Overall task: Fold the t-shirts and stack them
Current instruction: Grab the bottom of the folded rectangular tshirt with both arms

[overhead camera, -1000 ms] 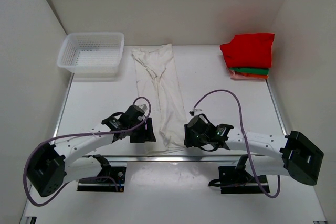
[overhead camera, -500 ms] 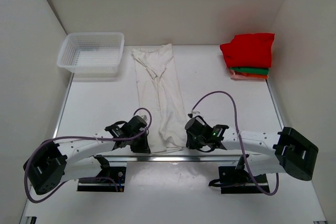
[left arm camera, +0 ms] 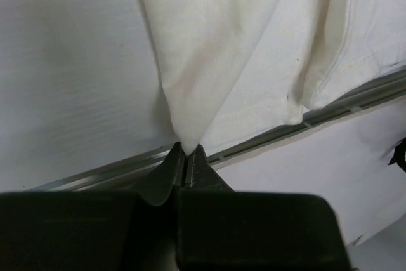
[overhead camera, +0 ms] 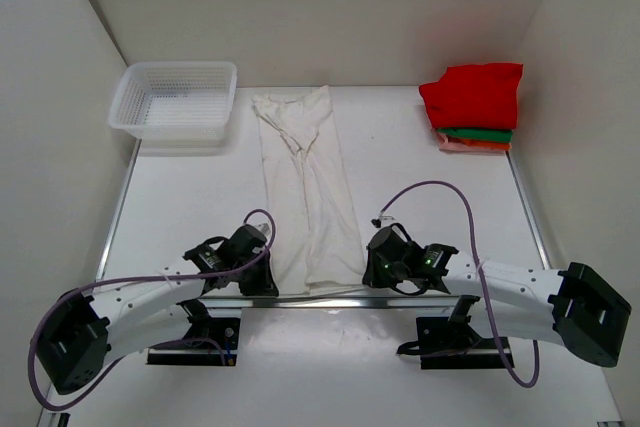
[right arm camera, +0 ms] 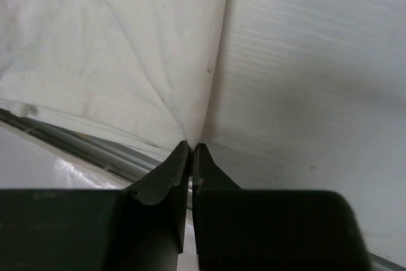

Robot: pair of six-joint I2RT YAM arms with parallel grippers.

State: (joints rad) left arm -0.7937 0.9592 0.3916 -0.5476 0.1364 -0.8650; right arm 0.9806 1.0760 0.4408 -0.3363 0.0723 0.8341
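White table (overhead camera: 190, 197); left gripper (left arm camera: 187, 150) and right gripper (right arm camera: 192, 145) clamped on cream t-shirt (overhead camera: 310, 187) corners (thin bites); lifting may slip one free

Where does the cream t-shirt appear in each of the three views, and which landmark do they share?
Top external: cream t-shirt, a long strip down the table's middle.
Left wrist: top middle and right, corner in the shut left claw.
Right wrist: upper left, corner in the shut right claw.
Shared landmark: the metal rail at its near hem.
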